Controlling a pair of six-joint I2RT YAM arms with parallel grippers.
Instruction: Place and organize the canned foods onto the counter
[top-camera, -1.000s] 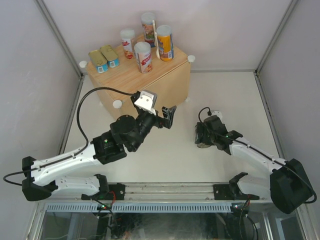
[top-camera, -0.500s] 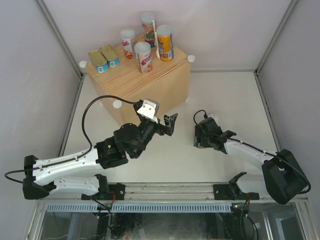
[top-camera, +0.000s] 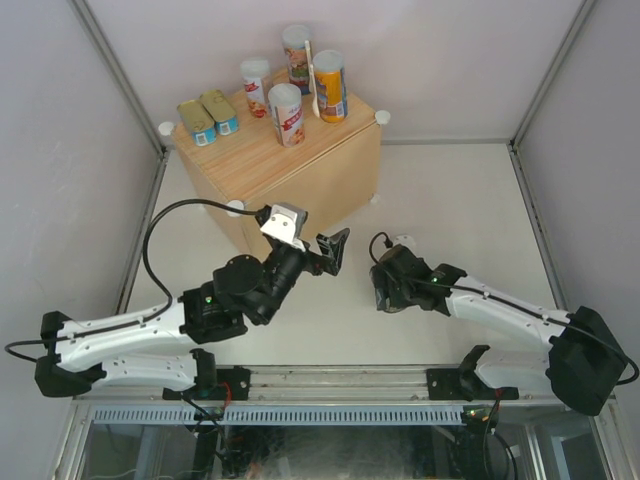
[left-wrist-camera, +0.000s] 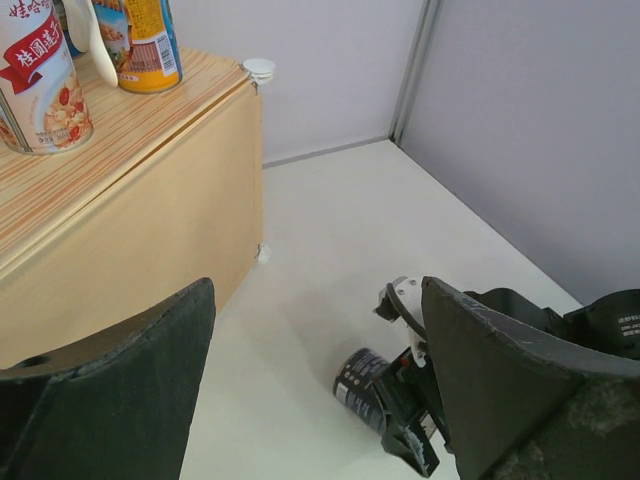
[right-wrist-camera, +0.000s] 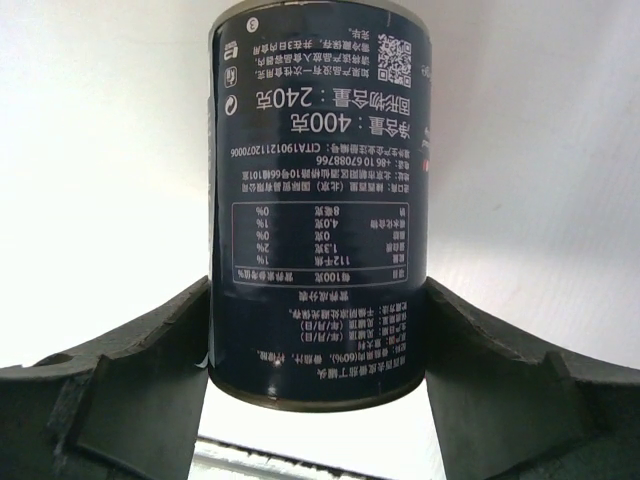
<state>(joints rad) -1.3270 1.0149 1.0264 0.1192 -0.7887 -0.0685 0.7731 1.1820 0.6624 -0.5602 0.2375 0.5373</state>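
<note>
Can (right-wrist-camera: 318, 200) between right pincer's (right-wrist-camera: 318, 310) jaws

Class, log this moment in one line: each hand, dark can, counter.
left hand open, empty | right hand astride dark can, grip unconfirmed | can lying on table | counter holds six cans

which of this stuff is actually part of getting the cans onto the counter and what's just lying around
Part of the job:
- counter
- two flat tins on it
- four tall cans on it
- dark can lying on the table, between the right gripper fingers

Just lying about:
- white spoon-like thing leaning on the orange can
</note>
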